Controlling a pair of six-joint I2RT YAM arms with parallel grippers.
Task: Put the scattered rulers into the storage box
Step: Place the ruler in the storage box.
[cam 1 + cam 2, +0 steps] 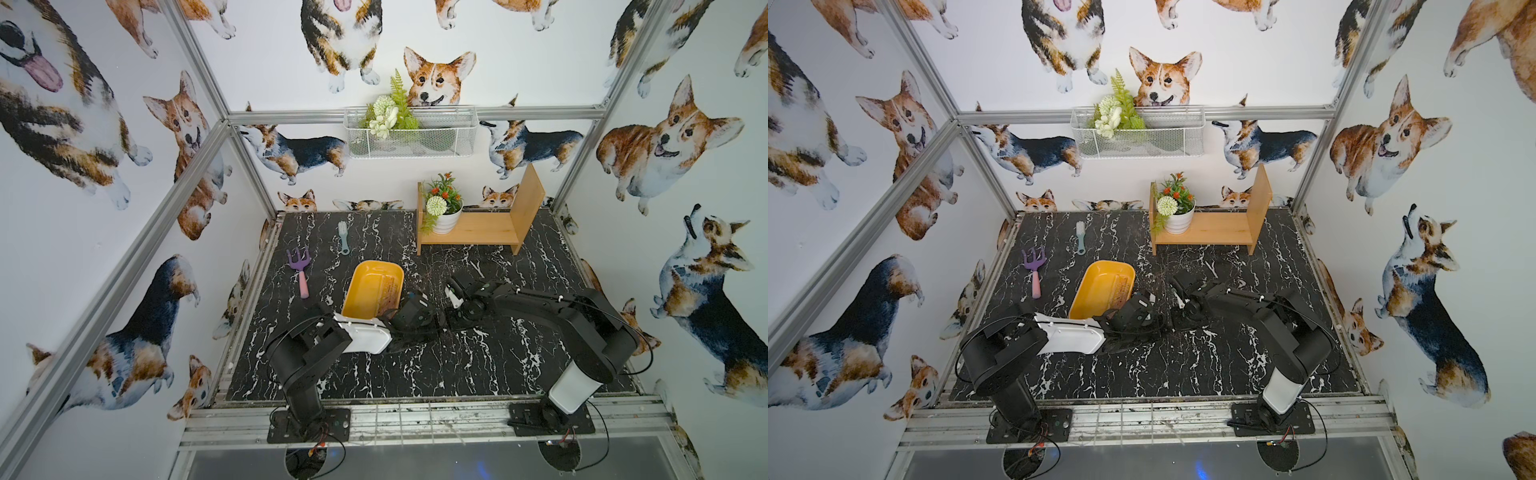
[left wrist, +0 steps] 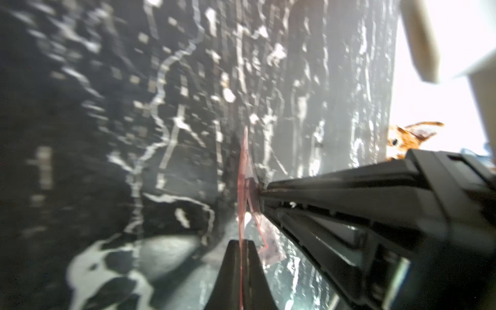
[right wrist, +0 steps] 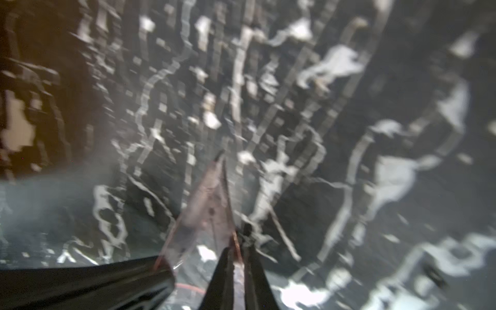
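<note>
Left arm [image 1: 361, 336]: up from my near-left base, forearm laid low, reaching right past the near end of the storage box [image 1: 360, 291], wrist just off its near-right corner. Right arm [image 1: 540, 303]: up from the near-right base, elbow bent, forearm stretched left and low over the counter [image 1: 457, 365], wrist ending close to the left one. Both wrists meet mid-counter, just right of the box.

Left wrist view: my left fingers [image 2: 236, 249] are clenched on the clear triangular ruler [image 2: 244, 166], seen edge-on and held off the counter. My right fingers [image 2: 273, 186] come in from the side, tips at the same ruler.

Right wrist view, blurry: the right fingers sit either side of the ruler [image 3: 204, 214] with a narrow gap. Cannot tell whether they pinch it or only flank it.

The held ruler is too thin to find in both top views. The box sits on the counter left of centre, with a strip ruler [image 1: 389, 291] lying inside along its right wall.
</note>
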